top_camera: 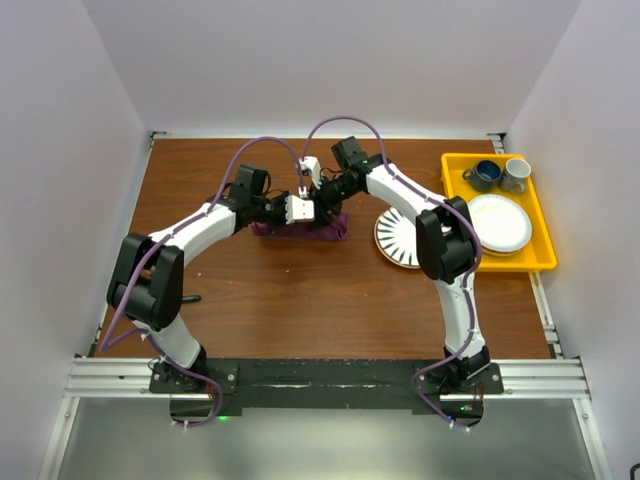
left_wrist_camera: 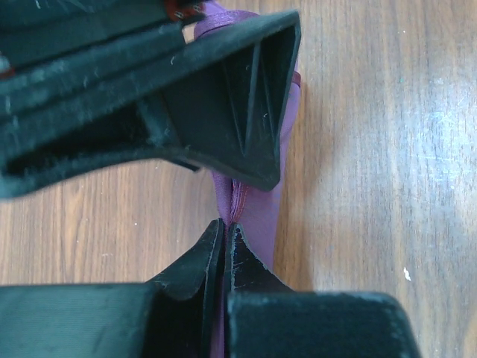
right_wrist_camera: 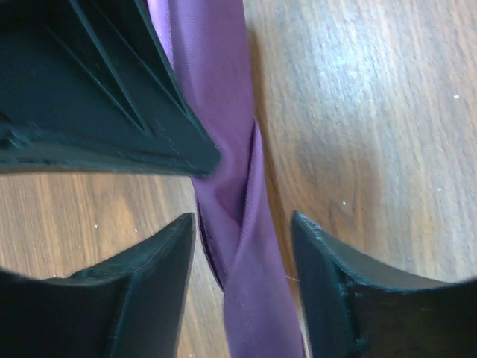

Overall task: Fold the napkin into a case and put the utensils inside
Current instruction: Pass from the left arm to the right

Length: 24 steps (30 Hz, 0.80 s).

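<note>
Napkin [top_camera: 300,230] cloth, plum-purple, lies bunched into a narrow, rumpled strip at the middle of the wooden table [top_camera: 250,300], just left of the striped plate [top_camera: 398,240]. Both arms bend in over it from either side.

In the left wrist view the left gripper [left_wrist_camera: 225,227] has its fingertips pressed together on a raised fold of the napkin, and the cloth runs out from the pinch across the wood.

In the right wrist view the right gripper [right_wrist_camera: 242,224] stands with its fingers apart, straddling the strip. The twisted purple band passes between them, nearer the left-hand fingertip [right_wrist_camera: 160,276], with bare wood showing before the other one. The two grippers are close together, and a finger of each shows in the other's view.
</note>
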### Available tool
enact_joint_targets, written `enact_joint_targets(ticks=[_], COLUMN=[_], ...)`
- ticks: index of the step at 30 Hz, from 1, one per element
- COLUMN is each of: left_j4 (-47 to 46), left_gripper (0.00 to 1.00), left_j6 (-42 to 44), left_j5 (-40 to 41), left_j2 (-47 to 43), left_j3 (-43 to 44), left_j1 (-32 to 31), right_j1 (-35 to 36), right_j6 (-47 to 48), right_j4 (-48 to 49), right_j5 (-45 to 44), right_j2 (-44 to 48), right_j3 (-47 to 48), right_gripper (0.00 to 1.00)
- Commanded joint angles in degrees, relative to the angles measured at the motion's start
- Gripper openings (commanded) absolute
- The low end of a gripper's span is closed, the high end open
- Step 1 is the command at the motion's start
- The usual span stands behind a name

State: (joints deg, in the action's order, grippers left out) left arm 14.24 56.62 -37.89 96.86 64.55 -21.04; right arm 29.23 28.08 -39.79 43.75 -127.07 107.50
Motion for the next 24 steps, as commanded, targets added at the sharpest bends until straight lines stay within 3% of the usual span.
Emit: enact_joint_targets(ticks=[1,4,7,8,10,11,14,21,22,24], left_j4=[-2.11,-2.02,-2.02,-2.11,-1.59,-0.63,1.39,4.83,5.27,5.88], left_gripper=[0.0,0.0,0.0,0.01,0.12,0.25,0.46,0.61,0.66,0.67], left_j6=[-0.02,-0.46,-1.16,-2.21,-3.44,-6.14,-14.04,-33.31,-34.72,-36.84], left_j5=[-2.01,-2.28,-2.19,-2.1,-2.63,-3.85,-7.62,-11.42,-10.72,-9.67], left_j2=[0.35,0.7,0.88,0.7,0.44,-0.09,-1.84,-7.38,-7.82,-8.7], left_j3=[2.15,2.24,2.42,2.42,3.2,3.64,6.01,9.27,9.19,8.57], left_j1=[0.12,0.12,0.21,0.38,1.08,2.48,6.69,18.47,20.66,22.6], right_j1=[0.56,0.91,1.09,1.09,1.0,1.0,1.0,2.49,2.93,4.77], right_j6=[0.23,0.05,-1.0,-1.44,-1.53,-1.53,-0.31,0.75,1.01,3.64], right_j4=[1.91,2.96,5.24,5.68,6.39,6.57,7.79,13.86,14.82,19.3], right_j5=[-1.03,-1.73,-3.31,-3.84,-4.63,-5.16,-6.91,-15.51,-16.84,-21.56], right_j2=[1.03,1.29,1.73,1.65,1.73,1.82,2.26,2.78,3.22,5.67], right_j3=[1.39,1.13,0.43,0.43,0.6,0.78,0.78,-0.19,-1.76,-7.01], right_gripper=[0.5,0.3,0.03,0.0,0.0,0.0,0.0,0.0,0.0,0.0])
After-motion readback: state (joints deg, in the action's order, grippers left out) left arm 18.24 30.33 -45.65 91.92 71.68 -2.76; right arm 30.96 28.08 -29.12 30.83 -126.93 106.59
